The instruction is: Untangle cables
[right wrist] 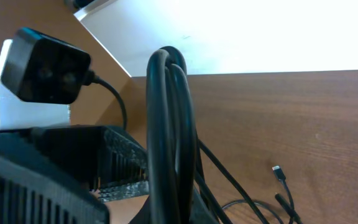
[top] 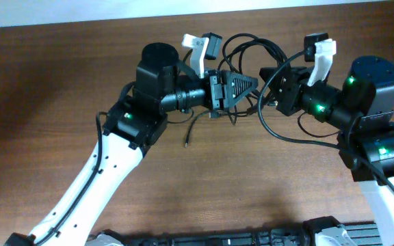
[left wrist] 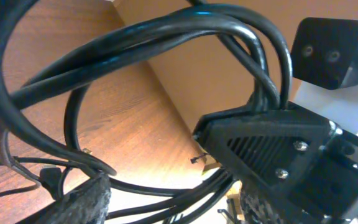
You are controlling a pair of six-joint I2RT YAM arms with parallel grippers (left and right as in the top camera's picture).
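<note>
The black cables [top: 250, 45] are bunched in loops between my two grippers at the back middle of the table. My right gripper [top: 273, 82] points left and is shut on a bundle of cables [right wrist: 166, 112] that rises upright out of its jaws [right wrist: 174, 208]. My left gripper [top: 249, 86] points right, close to the right one. In the left wrist view its fingers [left wrist: 173, 208] stand apart, with several cable strands [left wrist: 135, 37] running between them. One cable loop [top: 286, 135] hangs toward the front right. A loose cable end [top: 185, 142] lies front left.
The brown wooden table [top: 60, 102] ends at a pale wall edge behind the cables. A small plug [right wrist: 278, 172] lies on the wood to the left of the right gripper. White camera mounts [top: 197, 51] stick up on both wrists.
</note>
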